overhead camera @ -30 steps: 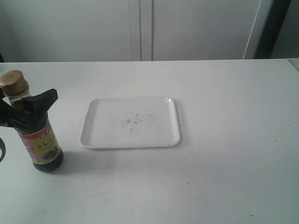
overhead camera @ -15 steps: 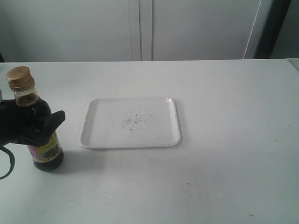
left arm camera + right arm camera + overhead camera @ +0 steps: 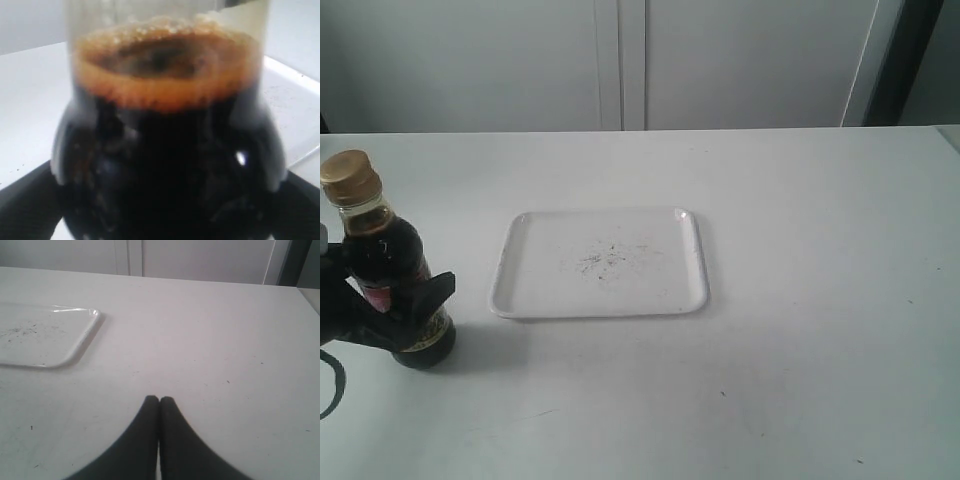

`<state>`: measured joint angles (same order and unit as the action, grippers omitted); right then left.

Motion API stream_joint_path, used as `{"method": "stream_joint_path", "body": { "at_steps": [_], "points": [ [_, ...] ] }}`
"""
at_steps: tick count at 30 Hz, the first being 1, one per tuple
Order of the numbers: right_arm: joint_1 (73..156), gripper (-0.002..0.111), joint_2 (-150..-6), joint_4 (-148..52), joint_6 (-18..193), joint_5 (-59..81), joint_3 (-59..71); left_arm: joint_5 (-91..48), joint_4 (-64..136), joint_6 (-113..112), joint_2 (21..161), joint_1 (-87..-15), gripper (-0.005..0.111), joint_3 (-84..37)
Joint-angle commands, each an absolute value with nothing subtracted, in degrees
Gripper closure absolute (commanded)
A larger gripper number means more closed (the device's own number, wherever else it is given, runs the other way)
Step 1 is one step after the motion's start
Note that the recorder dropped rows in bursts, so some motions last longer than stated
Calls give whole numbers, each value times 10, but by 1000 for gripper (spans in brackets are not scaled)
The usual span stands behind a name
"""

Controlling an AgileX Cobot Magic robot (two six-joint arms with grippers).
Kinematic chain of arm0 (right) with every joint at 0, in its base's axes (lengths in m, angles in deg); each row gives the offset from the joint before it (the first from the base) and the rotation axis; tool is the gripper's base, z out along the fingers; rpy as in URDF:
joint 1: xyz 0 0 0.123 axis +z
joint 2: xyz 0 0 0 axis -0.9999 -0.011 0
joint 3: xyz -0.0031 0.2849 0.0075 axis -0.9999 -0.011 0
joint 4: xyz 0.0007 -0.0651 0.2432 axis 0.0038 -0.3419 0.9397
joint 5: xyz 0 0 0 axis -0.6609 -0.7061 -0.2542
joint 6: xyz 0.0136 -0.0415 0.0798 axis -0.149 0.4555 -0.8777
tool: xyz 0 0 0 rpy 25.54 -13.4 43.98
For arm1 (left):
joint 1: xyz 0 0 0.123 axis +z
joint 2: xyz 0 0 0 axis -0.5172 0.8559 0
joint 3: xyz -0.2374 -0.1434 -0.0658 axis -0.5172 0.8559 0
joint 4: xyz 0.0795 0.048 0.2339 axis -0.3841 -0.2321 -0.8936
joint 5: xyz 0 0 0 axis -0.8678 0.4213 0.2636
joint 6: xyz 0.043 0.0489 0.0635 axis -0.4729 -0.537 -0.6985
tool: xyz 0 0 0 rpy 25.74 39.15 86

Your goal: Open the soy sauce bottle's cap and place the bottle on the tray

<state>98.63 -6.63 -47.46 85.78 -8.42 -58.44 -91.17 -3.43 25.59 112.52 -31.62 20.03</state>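
Note:
The soy sauce bottle [image 3: 385, 250] stands on the table at the far left, left of the tray [image 3: 698, 260]. Its gold-brown cap [image 3: 347, 175] is on. My left gripper [image 3: 415, 305] is open and straddles the bottle's lower body, hiding most of the label. In the left wrist view the bottle [image 3: 165, 150] fills the frame, with a dark finger [image 3: 25, 200] low on each side; whether they touch the glass is unclear. My right gripper [image 3: 159, 400] is shut and empty, low over bare table, with the tray's corner [image 3: 80, 347] off to one side.
The white table [image 3: 800, 350] runs wide around the tray, with a few small dark specks. White cabinet doors [image 3: 620, 60] stand behind the table's far edge. The right arm is out of the exterior view.
My left gripper has slid down the bottle from the neck to the lower body. The bottle rocked slightly and stays standing. The tray has not moved.

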Motion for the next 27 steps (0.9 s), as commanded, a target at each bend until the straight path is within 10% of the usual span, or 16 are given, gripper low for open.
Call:
{"method": "stream_joint_path", "body": {
  "at_steps": [1,7,14,27],
  "points": [
    [983,108,-63,-476,856,-81,-587,-914,-23,244,1126,-318,4,204],
    [983,108,-63,-476,856,-81,-587,-914,-21,244,1126,-318,32,204],
    [983,108,-63,-476,856,-81,-587,-914,-76,194,1126,-318,106,204],
    [983,108,-63,-476,856,-81,-587,-914,-35,199,1126,-318,107,204]
  ]
}}
